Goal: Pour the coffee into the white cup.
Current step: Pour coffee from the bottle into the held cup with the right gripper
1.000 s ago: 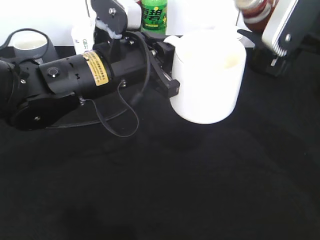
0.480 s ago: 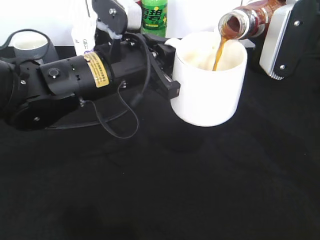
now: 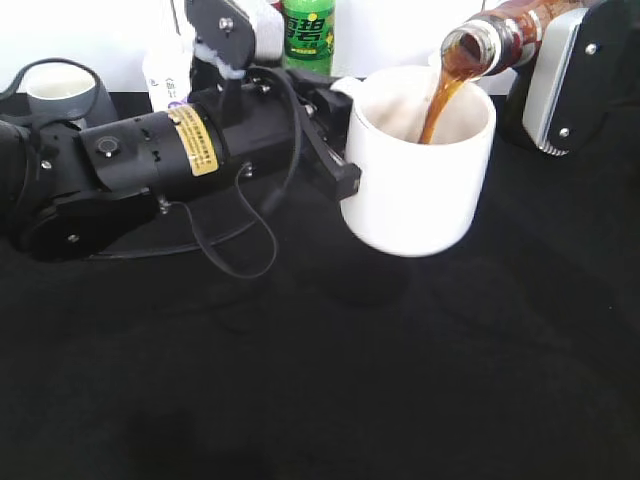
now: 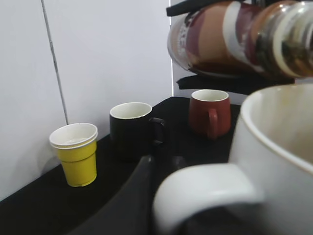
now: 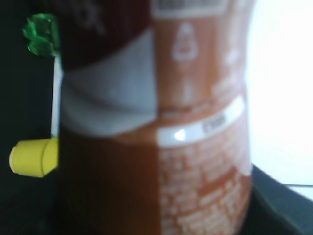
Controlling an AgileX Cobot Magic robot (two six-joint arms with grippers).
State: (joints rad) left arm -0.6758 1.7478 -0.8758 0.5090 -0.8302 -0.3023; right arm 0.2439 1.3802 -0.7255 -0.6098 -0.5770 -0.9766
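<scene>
The white cup point(image 3: 415, 170) hangs tilted a little above the black table, held by its handle point(image 4: 205, 191) in my left gripper point(image 3: 335, 150), which is shut on it. My right gripper point(image 3: 555, 70) is shut on the coffee bottle point(image 3: 495, 40), tipped with its open mouth over the cup's rim. A brown stream of coffee point(image 3: 437, 100) runs from the mouth into the cup. The bottle's brown-orange-white label fills the right wrist view point(image 5: 161, 127) and shows at the top of the left wrist view point(image 4: 230, 36). The right gripper's fingers show black above and below the bottle in the left wrist view.
A green soda bottle point(image 3: 307, 30) stands at the back. A grey mug point(image 3: 60, 92) sits far left. In the left wrist view a yellow paper cup point(image 4: 76, 152), a black mug point(image 4: 132, 128) and a red mug point(image 4: 209, 111) stand by the white wall.
The right gripper brought the bottle over the cup and tipped it; coffee began pouring half a second ago and still flows. The cup has shifted only slightly.
</scene>
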